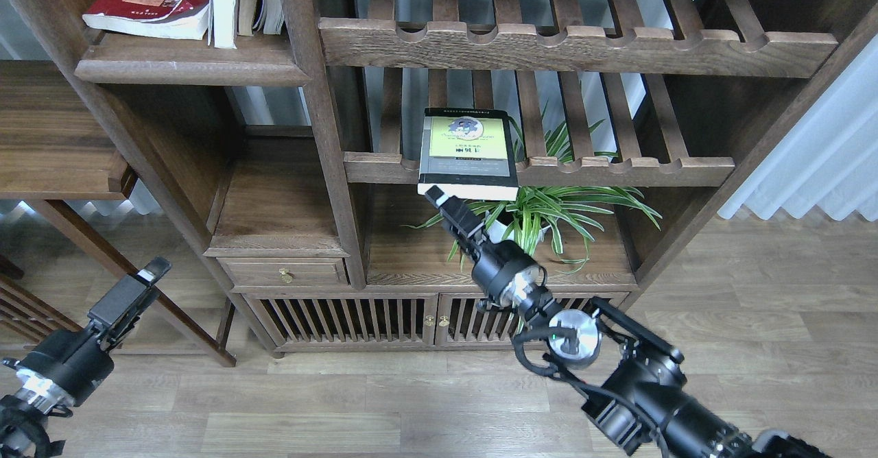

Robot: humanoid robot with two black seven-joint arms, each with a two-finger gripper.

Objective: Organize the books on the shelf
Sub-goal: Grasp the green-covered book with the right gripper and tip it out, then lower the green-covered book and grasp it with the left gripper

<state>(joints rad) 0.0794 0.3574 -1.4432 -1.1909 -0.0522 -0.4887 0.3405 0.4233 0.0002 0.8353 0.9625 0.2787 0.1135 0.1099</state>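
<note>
A black-grey book with a yellow-green panel (468, 151) lies flat on a slatted rack, its front end sticking out over the rail. My right gripper (439, 199) reaches to just below that book's front left corner; its fingers are seen end-on and cannot be told apart. A red book (149, 0) lies on the solid dark-brown shelf (185, 66) at the top left, with a white book (223, 5) standing upright beside it. My left gripper (152, 271) is low at the left, far from the books, and looks empty.
A potted spider plant (535, 221) stands under the slatted rack, right beside my right arm. A second slatted rack (569, 43) is above. A cabinet with a drawer (288, 273) and slatted doors is below. A white curtain (816, 163) hangs at the right.
</note>
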